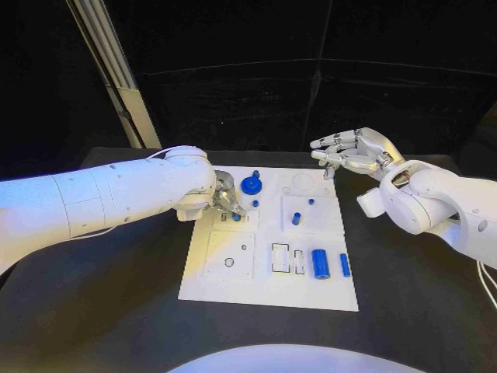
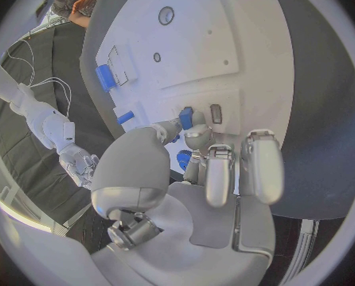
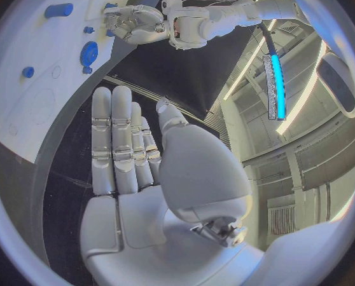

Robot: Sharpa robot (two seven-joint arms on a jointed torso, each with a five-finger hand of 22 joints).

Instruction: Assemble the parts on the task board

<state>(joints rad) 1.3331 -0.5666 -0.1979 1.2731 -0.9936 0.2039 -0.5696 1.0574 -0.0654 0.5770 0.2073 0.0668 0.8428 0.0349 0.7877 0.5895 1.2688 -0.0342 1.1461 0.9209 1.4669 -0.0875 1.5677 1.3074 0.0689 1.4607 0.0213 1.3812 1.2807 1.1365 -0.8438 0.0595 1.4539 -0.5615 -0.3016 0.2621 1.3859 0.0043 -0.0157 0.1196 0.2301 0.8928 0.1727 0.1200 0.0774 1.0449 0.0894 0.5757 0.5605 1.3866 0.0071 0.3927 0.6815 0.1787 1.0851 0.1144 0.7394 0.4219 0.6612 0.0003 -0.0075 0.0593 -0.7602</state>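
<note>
Nearest and biggest, the black table (image 1: pixel 81 311) carries the white task board (image 1: pixel 238 287) at its middle. Over the board's far left part reaches the left hand (image 1: pixel 224 200), its fingertips (image 2: pixel 195 133) pinching a small blue peg (image 2: pixel 186 116); the left wrist view shows the peg upright, right at a small slot in the board, though whether it is already seated cannot be told. Beyond the board's far right corner hovers the right hand (image 1: pixel 355 150), holding nothing, fingers straight and side by side, well apart from any part.

On the board itself, a blue gear (image 1: pixel 252 186) sits near the far edge just beside the left hand, a short blue peg (image 1: pixel 297 218) stands in the raised plate at the middle, and two blue bars (image 1: pixel 331 264) lie side by side near the right edge.

By my reading, the step in hand is seating the pinched peg. It should go well if the peg is kept upright and square over its hole, pressed straight down with light force, and let go only once it stands on its own without leaning.
</note>
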